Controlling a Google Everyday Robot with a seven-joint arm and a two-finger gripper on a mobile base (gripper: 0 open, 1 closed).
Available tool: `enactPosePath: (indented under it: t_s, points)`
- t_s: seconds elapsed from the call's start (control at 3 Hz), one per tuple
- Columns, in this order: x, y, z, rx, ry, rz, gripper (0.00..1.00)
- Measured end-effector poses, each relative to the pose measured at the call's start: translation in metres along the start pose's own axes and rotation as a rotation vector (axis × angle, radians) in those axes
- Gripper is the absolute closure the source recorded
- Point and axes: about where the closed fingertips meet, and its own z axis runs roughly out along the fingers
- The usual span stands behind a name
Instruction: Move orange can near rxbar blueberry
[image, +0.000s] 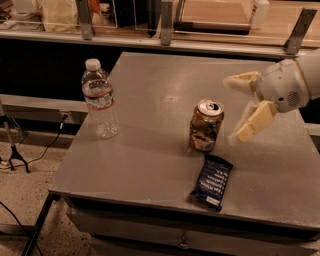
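orange can (206, 125) stands upright on table (145, 155), tab end up, just behind rxbar blueberry (212, 181), which lies flat, long axis near-to-far. pincer (235, 109) spread wide, empty, beside can.

Upright orange can (206, 127) just behind flat navy rxbar blueberry (212, 181); gripper (232, 110) beside can, jaws apart.

One orange can (205, 126), one rxbar blueberry (212, 181), one water bottle (100, 100), one pincer (232, 110) beside the can.
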Motion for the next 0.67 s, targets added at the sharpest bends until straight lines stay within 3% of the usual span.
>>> enactPosePath:
  t_s: [0.33,0.67]
  points:
    - [0.0004,-0.0037,-0.0337,0.012,-0.047,-0.048,0.0]
    - [-0.0028,-0.0047,-0.0379,0.015,-0.052,-0.06,0.0]
